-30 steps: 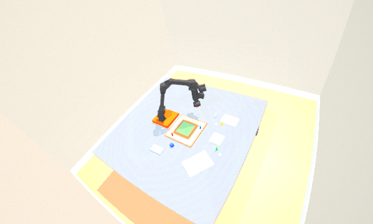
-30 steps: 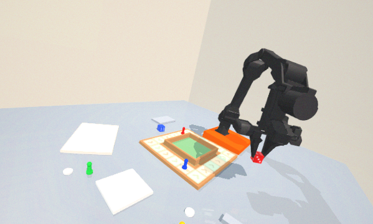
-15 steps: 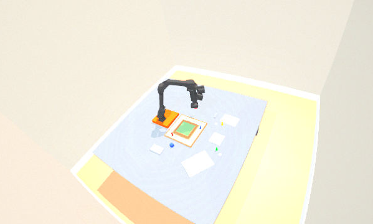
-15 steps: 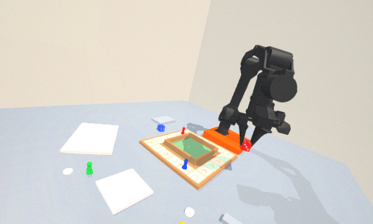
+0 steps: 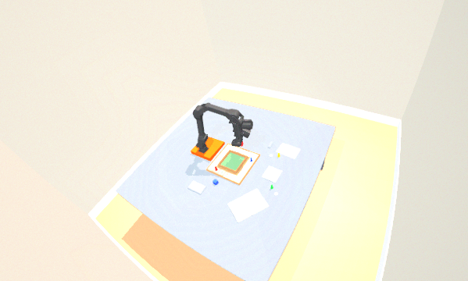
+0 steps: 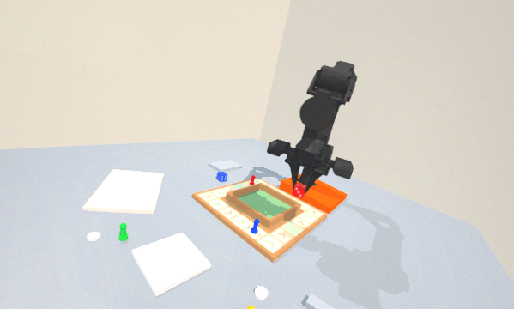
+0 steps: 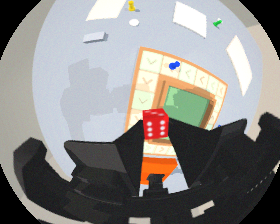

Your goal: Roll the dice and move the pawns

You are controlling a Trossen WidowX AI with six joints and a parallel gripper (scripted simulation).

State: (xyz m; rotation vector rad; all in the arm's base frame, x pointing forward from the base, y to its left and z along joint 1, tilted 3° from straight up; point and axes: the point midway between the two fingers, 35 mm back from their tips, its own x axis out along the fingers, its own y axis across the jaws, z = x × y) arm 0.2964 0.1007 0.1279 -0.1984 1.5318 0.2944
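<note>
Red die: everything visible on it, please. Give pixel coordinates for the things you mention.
The red die point(image 5: 241, 144) point(image 6: 299, 190) point(image 7: 155, 124) is a glossy-looking cube with white pips; the face toward the wrist camera shows six. It is pinched between the gripper's fingers point(image 6: 301, 182), held up off the table near the board's edge, outside the green-floored tray. Only the fingers appear to touch it.

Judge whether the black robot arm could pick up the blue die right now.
Probably not yet: its black fingers are shut on the red cube-shaped die. Otherwise, the blue cube-shaped die looks uncovered beside the board.
</note>
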